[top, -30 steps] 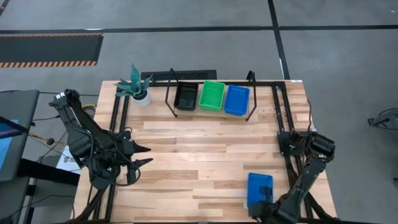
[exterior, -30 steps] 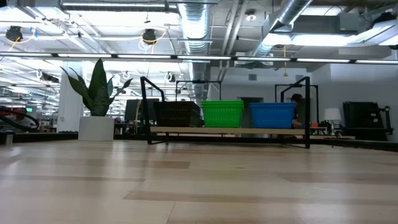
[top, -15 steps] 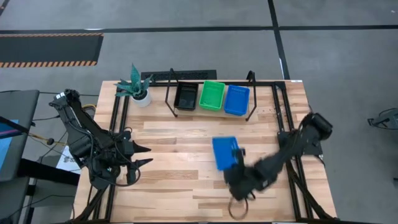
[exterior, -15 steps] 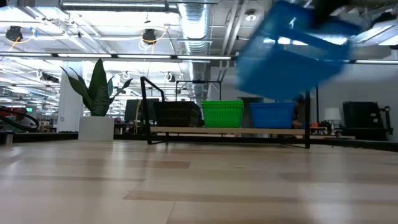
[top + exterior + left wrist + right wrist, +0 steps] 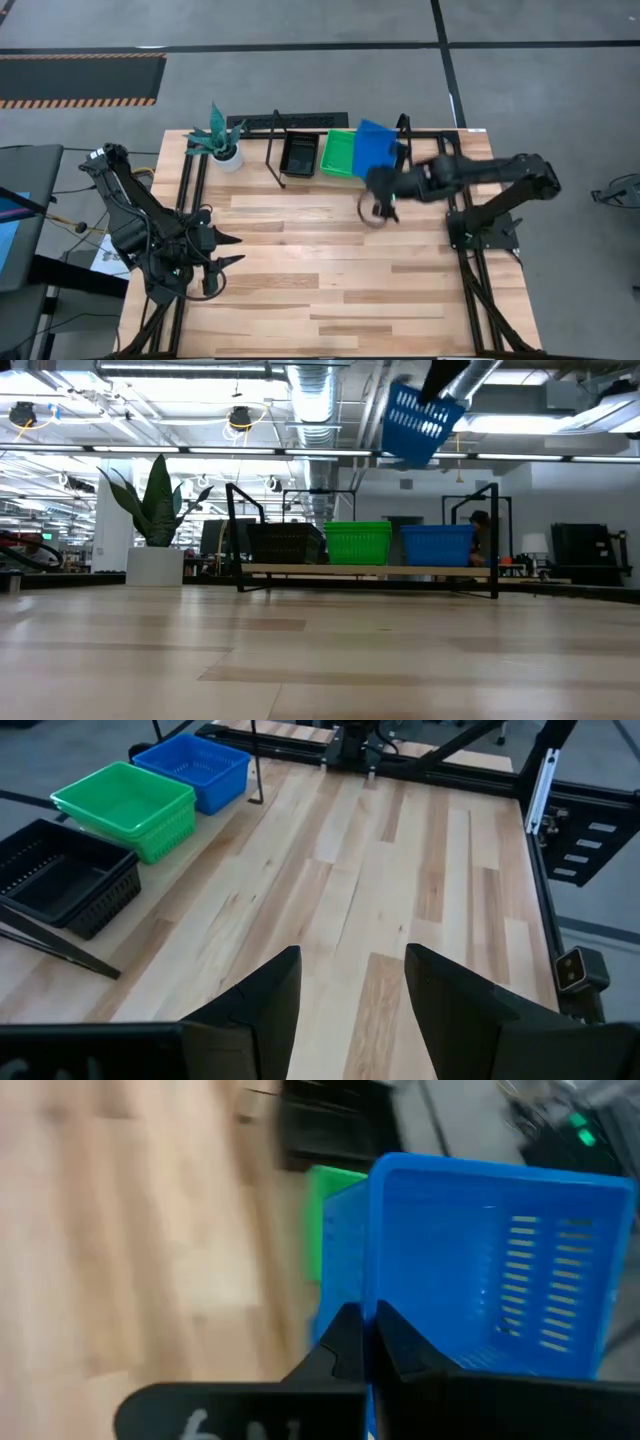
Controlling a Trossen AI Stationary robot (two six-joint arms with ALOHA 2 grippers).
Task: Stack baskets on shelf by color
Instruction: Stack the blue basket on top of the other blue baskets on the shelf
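A black basket (image 5: 300,153), a green basket (image 5: 338,152) and a blue basket (image 5: 437,544) stand side by side on the board of the shelf (image 5: 370,570) at the table's far edge. A second blue basket (image 5: 377,145) hangs tilted in the air over the shelf's right end, high above the row in the low view (image 5: 415,422). My right gripper (image 5: 362,1330) is shut on it. My left gripper (image 5: 350,990) is open and holds nothing, above the table's left side (image 5: 228,250). My right gripper pinches one wall (image 5: 368,1295) of the held blue basket between its two fingers, one finger on the inner side and one on the outer. The fingers slant down toward the far edge. The basket is lifted clear and tilted, its perforated bottom (image 5: 540,1280) facing the wrist camera.
A potted plant (image 5: 218,140) stands at the far left corner, left of the shelf. The shelf's black rods (image 5: 272,165) rise above the baskets at both ends. Bare wooden tabletop (image 5: 330,270) spreads between the arms.
My right gripper has lifted the blue basket off the table near its right near corner. It has swung it up, across the table and toward the far edge, turning on the way. The basket now hangs tilted over the shelf's right end.
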